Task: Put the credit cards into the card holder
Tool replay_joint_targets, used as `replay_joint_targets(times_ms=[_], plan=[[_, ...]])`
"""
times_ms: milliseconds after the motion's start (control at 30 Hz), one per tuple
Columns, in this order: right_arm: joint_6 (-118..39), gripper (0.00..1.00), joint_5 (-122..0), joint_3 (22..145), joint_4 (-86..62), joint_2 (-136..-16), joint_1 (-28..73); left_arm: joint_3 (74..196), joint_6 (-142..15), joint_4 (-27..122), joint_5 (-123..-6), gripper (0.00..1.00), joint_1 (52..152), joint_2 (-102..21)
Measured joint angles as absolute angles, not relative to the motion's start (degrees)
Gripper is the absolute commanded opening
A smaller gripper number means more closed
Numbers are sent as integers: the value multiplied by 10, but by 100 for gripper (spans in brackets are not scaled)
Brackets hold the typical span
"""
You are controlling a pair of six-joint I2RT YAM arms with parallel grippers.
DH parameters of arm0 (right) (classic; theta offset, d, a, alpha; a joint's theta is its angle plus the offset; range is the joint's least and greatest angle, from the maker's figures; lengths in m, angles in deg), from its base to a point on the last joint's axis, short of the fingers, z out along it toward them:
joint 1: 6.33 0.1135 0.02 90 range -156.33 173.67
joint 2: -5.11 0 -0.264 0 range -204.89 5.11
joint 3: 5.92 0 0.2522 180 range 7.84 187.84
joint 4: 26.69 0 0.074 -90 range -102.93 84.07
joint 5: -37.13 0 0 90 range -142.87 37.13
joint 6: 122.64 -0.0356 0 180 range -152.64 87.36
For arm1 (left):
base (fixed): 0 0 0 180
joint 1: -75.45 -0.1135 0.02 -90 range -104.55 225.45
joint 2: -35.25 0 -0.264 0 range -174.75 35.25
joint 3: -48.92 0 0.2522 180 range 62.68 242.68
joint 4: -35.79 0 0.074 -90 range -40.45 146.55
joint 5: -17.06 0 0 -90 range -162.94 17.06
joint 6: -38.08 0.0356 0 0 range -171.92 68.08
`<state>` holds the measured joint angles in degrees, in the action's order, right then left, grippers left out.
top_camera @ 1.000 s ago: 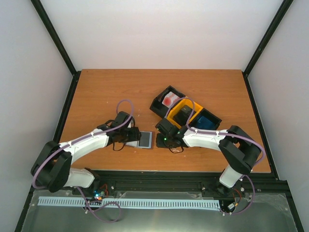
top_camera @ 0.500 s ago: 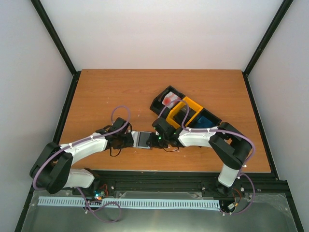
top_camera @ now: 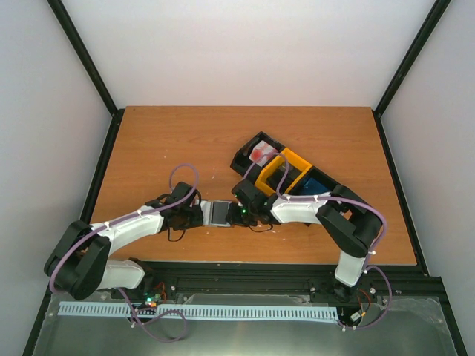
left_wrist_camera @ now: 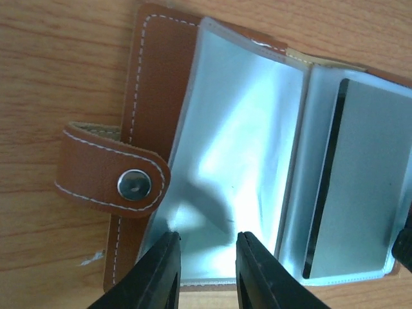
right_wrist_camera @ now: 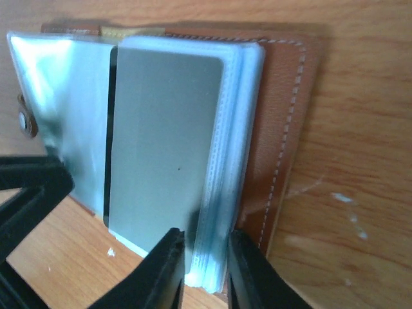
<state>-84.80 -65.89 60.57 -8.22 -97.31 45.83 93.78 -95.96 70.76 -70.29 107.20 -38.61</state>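
Observation:
The brown card holder (top_camera: 220, 212) lies open on the table between my two grippers. In the left wrist view its strap clasp (left_wrist_camera: 111, 175) lies to the left and pale clear sleeves fan out. A grey credit card (right_wrist_camera: 166, 138) with a dark edge sits in a sleeve. My left gripper (left_wrist_camera: 207, 244) hovers over the left sleeve, jaws narrow but apart, nothing between them. My right gripper (right_wrist_camera: 205, 243) has its jaws narrowly apart on either side of the sleeve stack's edge (right_wrist_camera: 222, 193). A blue credit card (top_camera: 317, 185) lies in the tray.
The black-and-yellow tray (top_camera: 297, 159) stands just behind the right arm, with a red-and-white item (top_camera: 260, 153) in its far compartment. Black frame posts and white walls close in the table sides. The table's front edge runs close below the holder.
The left gripper has come down over the holder, moving left and to the front, and the right has closed in from the tray side. Their jaws have narrowed. The holder has shifted slightly left.

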Motion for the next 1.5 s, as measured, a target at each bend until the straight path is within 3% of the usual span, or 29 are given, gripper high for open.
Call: replay_joint_targets(times_ms=[133,300,500,767,1000,1500], plan=[[-850,26,-624,610,-59,-959,461,938,-960,706,-690,25,1072,-386],[-844,19,-614,620,-48,-940,465,938,-959,706,-679,25,1072,-372],[-846,18,-632,623,-60,-947,467,947,-958,704,-663,23,1072,-358],[-852,18,-645,631,-68,-982,467,950,-949,677,-646,16,1072,-409],[-863,24,-643,638,-66,-989,467,950,-947,653,-635,15,1071,-431],[-907,24,-674,629,-115,-997,466,950,-945,641,-629,12,1070,-438]])
